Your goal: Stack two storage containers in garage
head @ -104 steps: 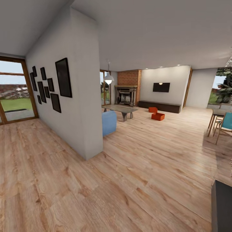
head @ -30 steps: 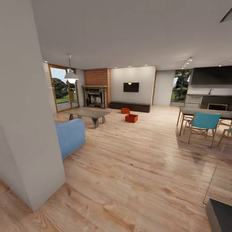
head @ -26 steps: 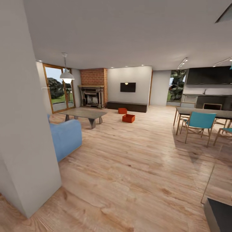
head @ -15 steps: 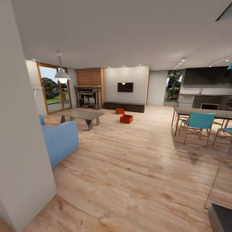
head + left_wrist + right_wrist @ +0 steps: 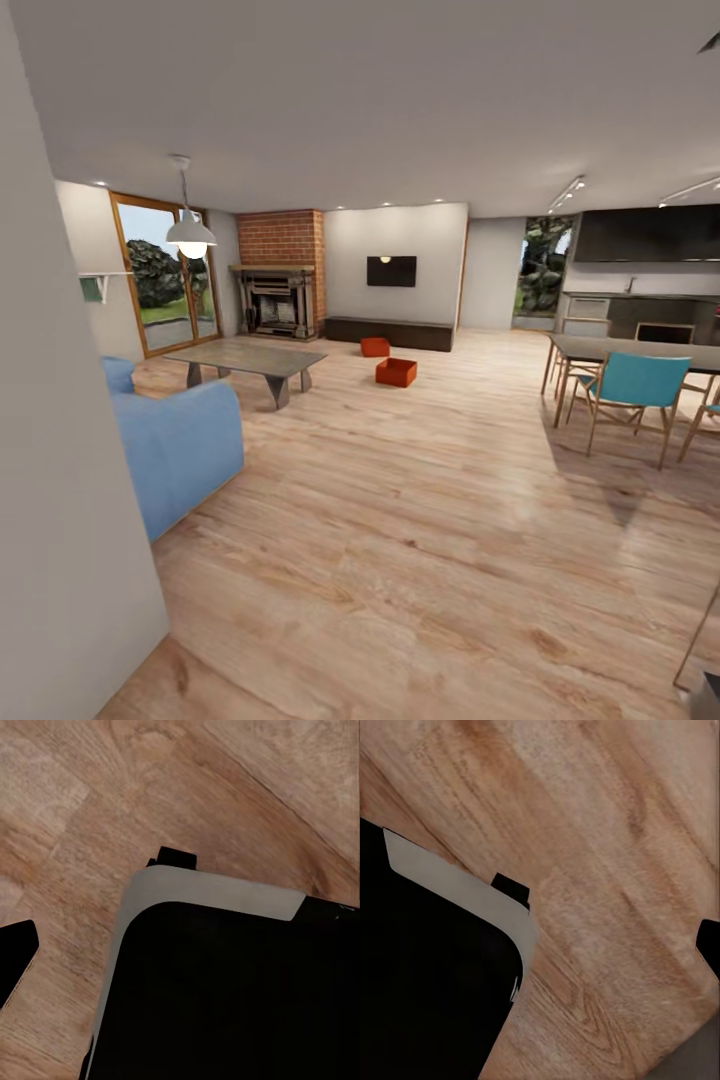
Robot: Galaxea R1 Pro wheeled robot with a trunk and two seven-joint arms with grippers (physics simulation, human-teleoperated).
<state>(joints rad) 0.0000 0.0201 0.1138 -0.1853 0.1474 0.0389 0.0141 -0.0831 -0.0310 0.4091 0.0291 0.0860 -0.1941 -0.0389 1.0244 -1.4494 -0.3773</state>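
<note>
Where the wood floor (image 5: 430, 540) meets the TV bench (image 5: 388, 333), two orange-red bins (image 5: 396, 372) sit near each other; whether either gripper is parted, I cannot tell.

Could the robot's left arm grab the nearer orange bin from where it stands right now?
Probably not. The nearer orange bin sits far across the wood floor, near the TV bench. Nothing blocks the path past the coffee table, but the robot would likely have to drive closer first.
</note>
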